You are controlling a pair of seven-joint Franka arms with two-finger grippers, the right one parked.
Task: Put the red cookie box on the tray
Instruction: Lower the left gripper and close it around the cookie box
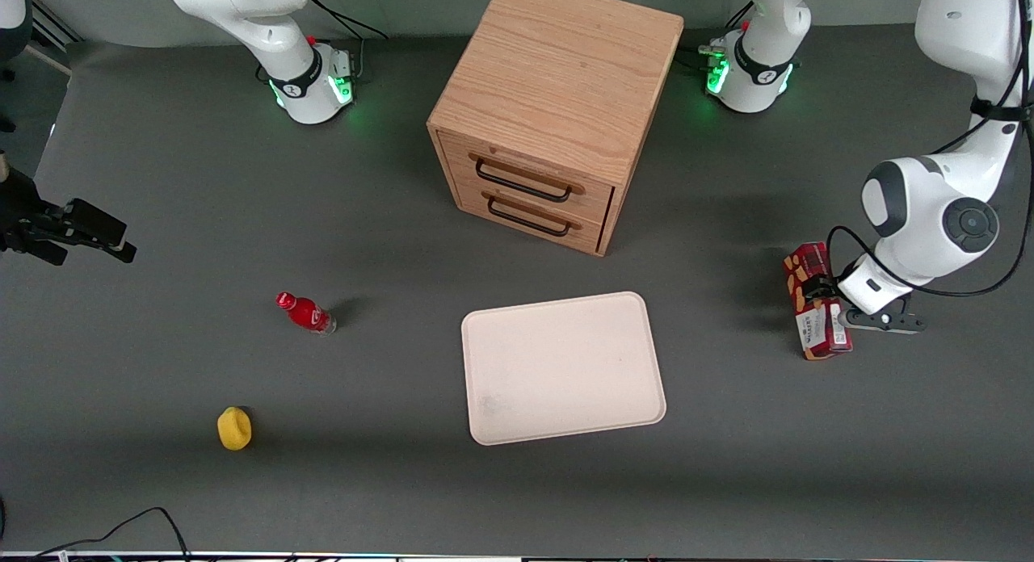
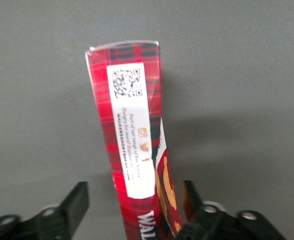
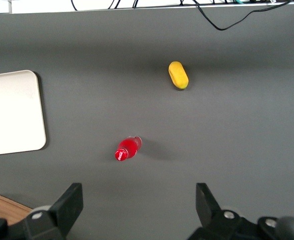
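The red cookie box (image 1: pixel 816 302) lies on the dark table toward the working arm's end, apart from the tray. In the left wrist view the red cookie box (image 2: pixel 131 130) shows a tartan side with a white label and a QR code. My left gripper (image 1: pixel 822 294) is down over the box, and the gripper (image 2: pixel 135 187) is open. Its fingers (image 2: pixel 79 200) straddle the box's end, with a wide gap at one finger and a narrow one at the other. The cream-white tray (image 1: pixel 565 368) lies flat in front of the cabinet, nearer the front camera, with nothing on it.
A wooden two-drawer cabinet (image 1: pixel 549 118) stands at the table's middle, farther from the front camera than the tray. A small red bottle (image 1: pixel 305 312) and a yellow object (image 1: pixel 234 428) lie toward the parked arm's end.
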